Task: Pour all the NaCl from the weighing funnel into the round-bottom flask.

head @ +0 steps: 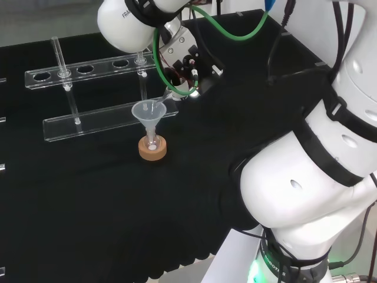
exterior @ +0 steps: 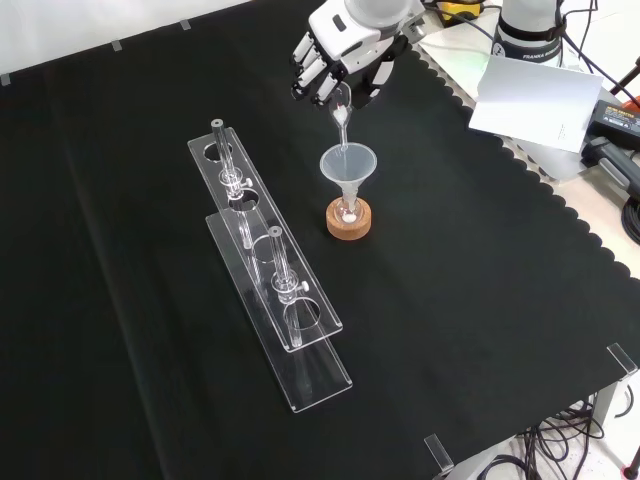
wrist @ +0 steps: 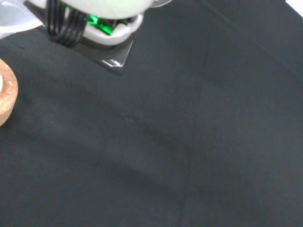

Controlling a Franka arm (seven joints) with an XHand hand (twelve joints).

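Note:
A small round-bottom flask sits in a cork ring near the middle of the cloth, with a clear funnel standing in its neck. The black and white hand hovers just beyond it, fingers curled on the clear weighing funnel, which tilts steeply down so its tip points into the funnel's mouth. The head view shows the same funnel and cork ring, with the weighing funnel's tip at the rim and the hand behind. A bit of white shows low in the flask. The cork ring's edge appears in the wrist view.
A clear two-tier tube rack with two support posts stands left of the flask in the front view, and behind it in the head view. The cloth's scalloped edge and a white sheet lie to the right in the front view.

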